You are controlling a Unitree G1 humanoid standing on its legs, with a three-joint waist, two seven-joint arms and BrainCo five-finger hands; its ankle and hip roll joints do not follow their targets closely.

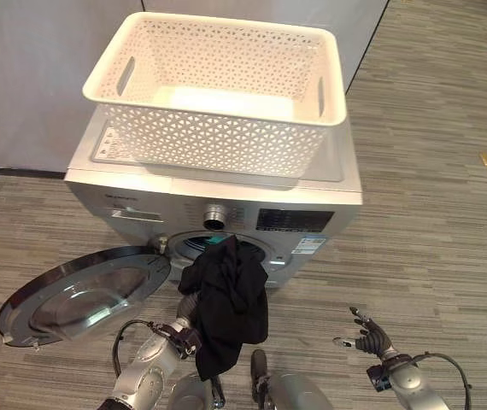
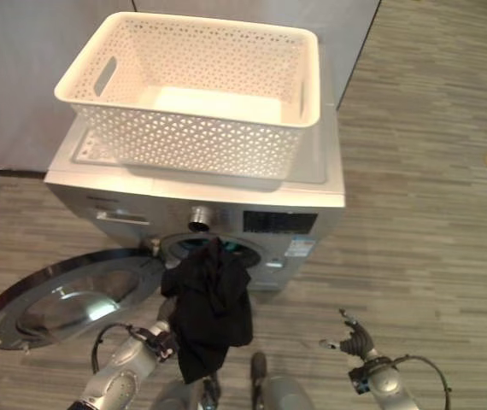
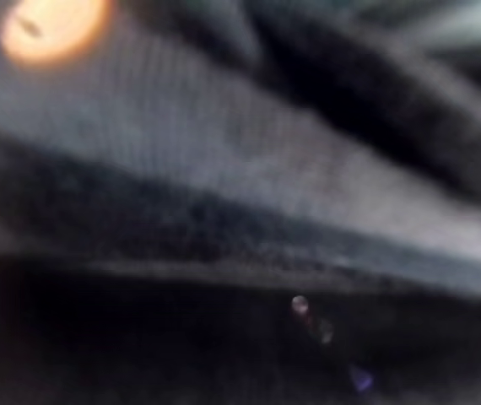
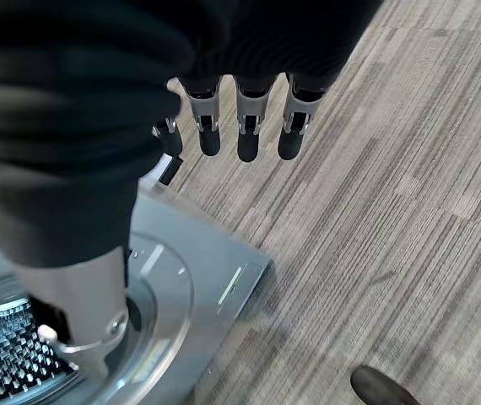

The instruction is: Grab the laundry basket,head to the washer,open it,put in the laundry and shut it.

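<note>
- 1 white laundry basket (image 1: 218, 94) atop 1 silver washer (image 1: 141, 201); door (image 1: 81, 290) open
- 1 black garment (image 1: 226, 303) hangs at the drum mouth, covering the left hand (image 1: 185, 331); the hand grips it
- Right hand (image 1: 365, 335) idle; its wrist view shows straight fingers (image 4: 245, 126)

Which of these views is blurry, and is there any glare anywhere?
Left wrist view: soft and out of focus, pressed against the black garment, with an orange glow in one corner. Left eye view: sharp, light reflecting off the open washer door. Right wrist view: clear past the right robot hand.

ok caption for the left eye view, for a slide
Left hand pulls black garment from the open washer; empty basket on top.
</note>
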